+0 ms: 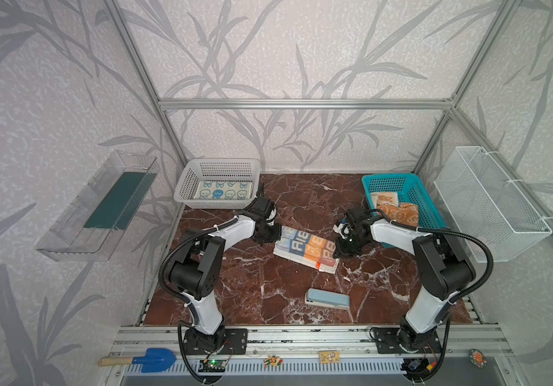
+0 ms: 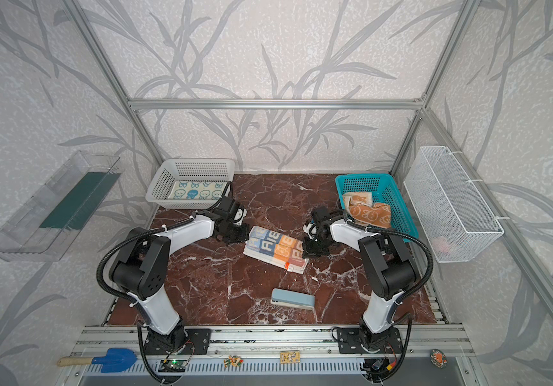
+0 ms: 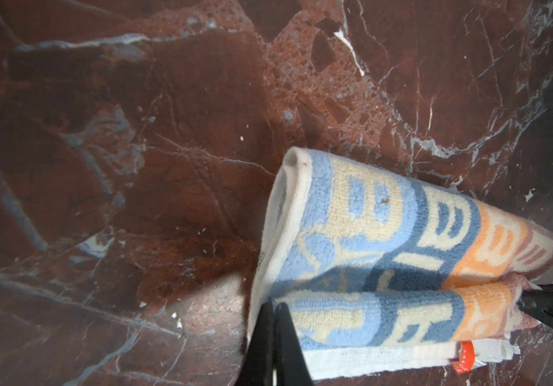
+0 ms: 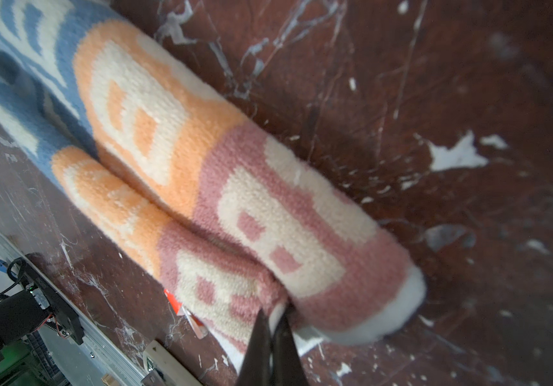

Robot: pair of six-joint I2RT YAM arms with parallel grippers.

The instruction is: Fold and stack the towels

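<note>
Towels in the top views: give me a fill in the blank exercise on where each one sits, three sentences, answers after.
1. The cream-and-blue towel lies in the ____ basket.
2. The orange towel lies in the teal basket, at the back on the robot's ____.
3. The lettered towel, its ends pinched by the left gripper and the right gripper, rests on the ____.
Missing words: white; right; table.

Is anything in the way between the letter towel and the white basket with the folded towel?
No loose thing. Both claws pinch the letter towel, the left claw at the end nearest the white basket, the right claw at the far end. Only the left arm's own wrist sits between towel and basket.
</note>
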